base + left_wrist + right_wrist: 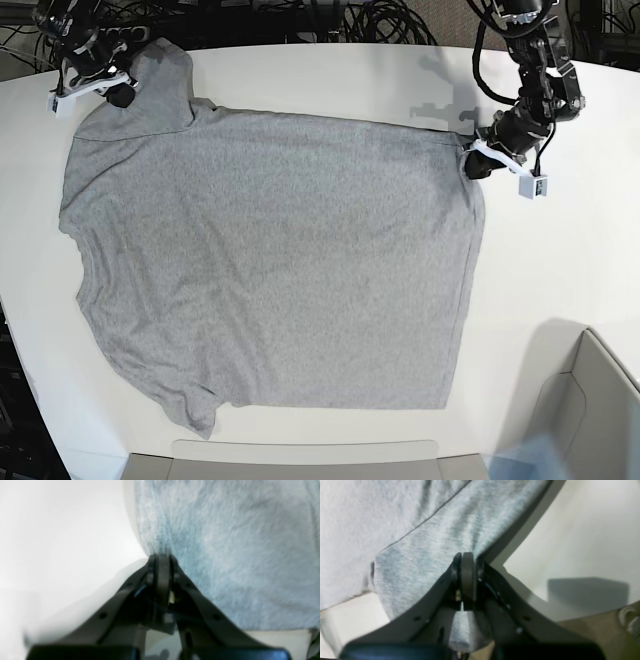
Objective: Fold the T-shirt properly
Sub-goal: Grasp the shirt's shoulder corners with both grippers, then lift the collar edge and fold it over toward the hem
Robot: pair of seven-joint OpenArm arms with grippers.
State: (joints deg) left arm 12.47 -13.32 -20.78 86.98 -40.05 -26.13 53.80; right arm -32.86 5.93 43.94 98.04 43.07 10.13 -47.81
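The heather-grey T-shirt (pixel 280 260) lies spread flat on the white table (pixel 560 280), plain side up. At the shirt's far right corner, my left gripper (pixel 476 162) is shut on the cloth. The left wrist view shows its jaws (pixel 162 556) pressed together on the T-shirt's edge (pixel 237 555), which puckers there. My right gripper (pixel 122 96) is at the far left corner, where the cloth is bunched and raised. In the right wrist view it (pixel 467 554) is shut on a fold of the T-shirt (pixel 420 542), with cloth hanging between the fingers.
Dark cables (pixel 330 20) run along the table's back edge. A grey open bin (pixel 590 400) stands at the front right, and a flat grey tray edge (pixel 300 460) lies along the front. The table's rounded left edge (pixel 20 330) is close to the shirt.
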